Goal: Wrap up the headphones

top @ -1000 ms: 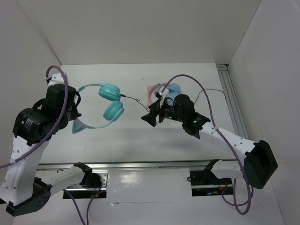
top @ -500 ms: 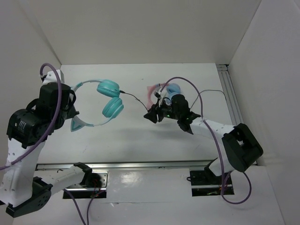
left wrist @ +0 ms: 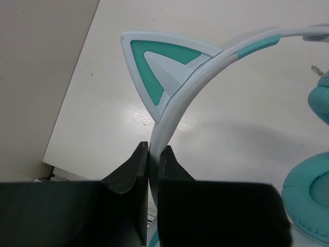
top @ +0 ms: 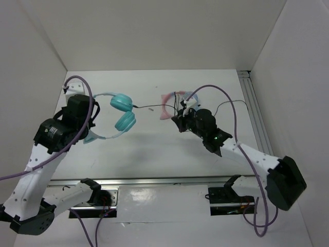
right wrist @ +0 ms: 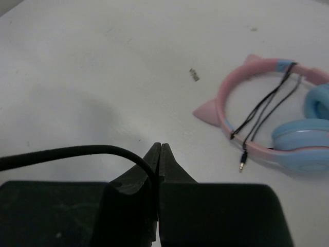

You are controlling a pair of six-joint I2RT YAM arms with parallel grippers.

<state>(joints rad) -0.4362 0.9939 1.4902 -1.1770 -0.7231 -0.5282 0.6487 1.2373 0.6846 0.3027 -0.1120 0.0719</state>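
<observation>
The wrapping looks only just set up: the left gripper (left wrist: 153,150) has its jaws closed nearly flat on the pale headband of the headphones (top: 124,111), just below one cat ear (left wrist: 163,66). The right gripper (right wrist: 160,147) is pinched tight on the black cable (right wrist: 72,151), which arcs away to its left. The headphones sit toward the left edge of the tabletop (top: 154,149), about midway between the near and far edges, with the teal cups pointing toward the centre. I cannot tell whether the cups rest on the surface. No turn of cable shows around the band, so I judge the winding itself is not yet begun. The next move calls for the left arm to swing and turn the headphones toward the right gripper, while the right keeps the cable about in place (slack matters here, since a taut pull would drag the cups). The pink pair (right wrist: 232,87) lies close by near the middle of the far edge, its own thin lead and plug (right wrist: 241,165) draped across it, and could snag. A small grey scrap (right wrist: 194,75) lies on the surface beside it.
</observation>
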